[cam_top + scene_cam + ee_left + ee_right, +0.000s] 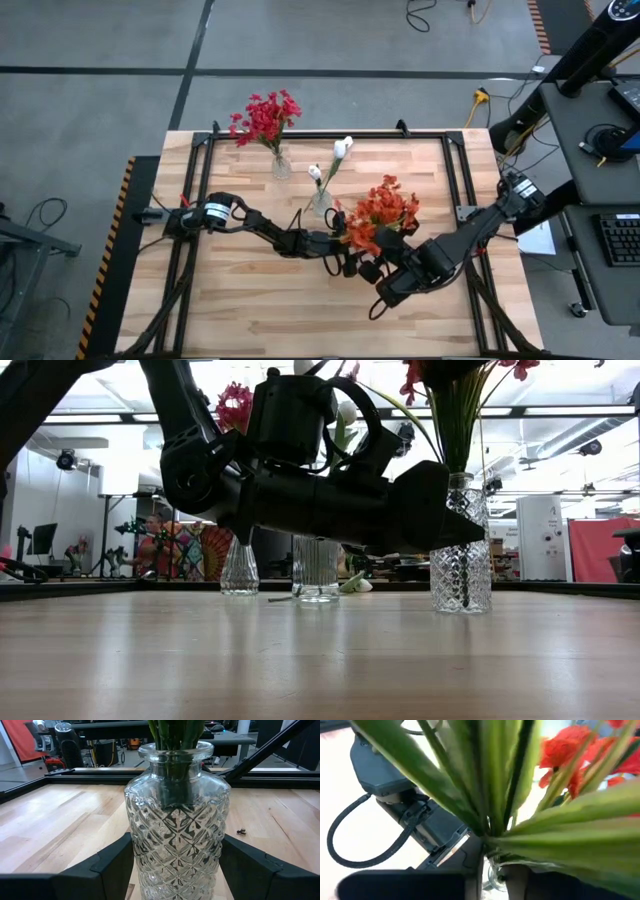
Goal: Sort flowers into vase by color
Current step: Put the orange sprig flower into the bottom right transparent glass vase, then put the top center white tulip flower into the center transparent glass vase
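Three glass vases stand on the table. The far one (281, 166) holds crimson-red flowers (265, 117), and the middle one (321, 203) holds white buds (342, 147). A cut-glass vase (176, 835) holds the orange-red flowers (383, 213), whose green stalks (492, 780) fan up out of its neck. My left gripper (177, 870) reaches in from the table's left and is shut on this vase. My right gripper (378, 272) hangs over the vase's near side among the stalks. My left gripper holds the cut-glass vase by its body wall (137, 855), one finger (112, 867) on each side. The fingers come in level from the table's left. The vase stands upright with its base on the table (460, 605).
A black metal frame (330, 134) runs around the tabletop. A tiny dark screw (241, 831) lies on the wood beyond the vase. Bare wood stretches along the near side (300, 310). Cables and a desk stand off the table's right.
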You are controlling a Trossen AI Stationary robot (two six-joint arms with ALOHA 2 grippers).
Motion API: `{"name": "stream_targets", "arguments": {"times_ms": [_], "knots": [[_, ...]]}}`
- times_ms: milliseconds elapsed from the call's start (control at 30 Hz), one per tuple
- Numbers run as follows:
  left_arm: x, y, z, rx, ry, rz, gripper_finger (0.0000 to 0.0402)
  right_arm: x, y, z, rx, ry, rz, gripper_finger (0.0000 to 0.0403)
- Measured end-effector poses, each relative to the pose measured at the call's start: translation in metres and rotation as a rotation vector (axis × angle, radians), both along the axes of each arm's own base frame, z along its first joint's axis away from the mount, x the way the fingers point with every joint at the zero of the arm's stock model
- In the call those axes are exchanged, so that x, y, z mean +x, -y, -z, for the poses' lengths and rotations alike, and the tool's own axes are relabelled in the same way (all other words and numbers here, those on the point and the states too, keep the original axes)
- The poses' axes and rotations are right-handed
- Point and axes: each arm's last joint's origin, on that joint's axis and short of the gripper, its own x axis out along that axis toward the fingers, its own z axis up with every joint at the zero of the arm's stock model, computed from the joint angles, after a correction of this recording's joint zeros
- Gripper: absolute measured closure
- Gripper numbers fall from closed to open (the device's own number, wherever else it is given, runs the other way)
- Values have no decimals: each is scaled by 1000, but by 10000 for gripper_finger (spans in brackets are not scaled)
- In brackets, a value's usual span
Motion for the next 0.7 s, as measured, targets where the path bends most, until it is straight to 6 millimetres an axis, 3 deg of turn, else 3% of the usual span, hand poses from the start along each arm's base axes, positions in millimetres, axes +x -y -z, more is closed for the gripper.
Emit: {"name": "stream_targets", "arguments": {"times_ms": [233,367,700], "knots": [[0,0,1,6,-14,1,143,0,-1,0,13,-3,-5,292],[-3,0,12,17,-78,5,141,-2,0,-2,30,-4,-9,261],[-1,0,5,6,-32,1,140,-6,1,-9,103,-17,-27,223]]}}
